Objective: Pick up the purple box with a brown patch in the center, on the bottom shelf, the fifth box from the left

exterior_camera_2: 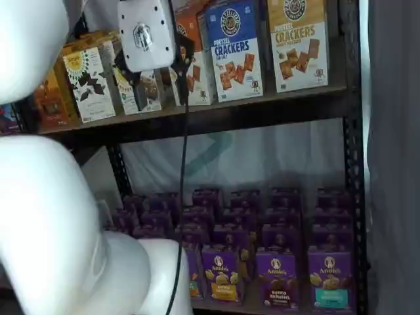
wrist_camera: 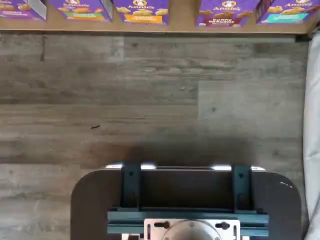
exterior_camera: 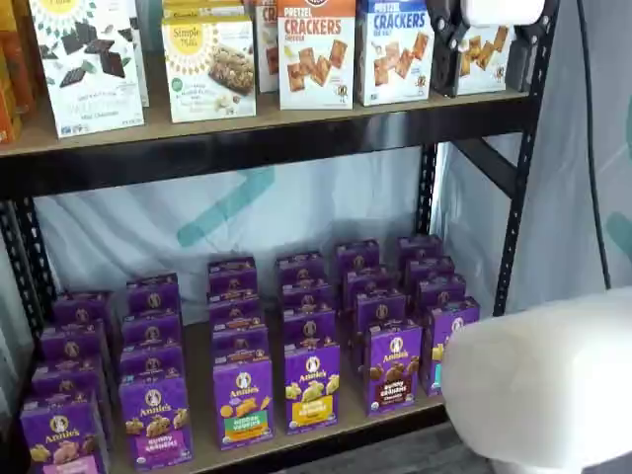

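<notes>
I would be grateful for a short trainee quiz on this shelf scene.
1. True or false: the gripper hangs level with the upper shelf, not the bottom shelf.
2. The purple box pictures which crackers? A yellow, B dark brown, C tan.
3. Fill in: the purple box stands at the ___ of its column.
Key: 1 true; 2 B; 3 front.

We see the purple box (exterior_camera: 392, 367) fronting its row on the bottom shelf (exterior_camera: 326, 434); the gripper (exterior_camera: 472, 44), apparently, hangs before upper-shelf cartons, its fingers indistinct.
</notes>
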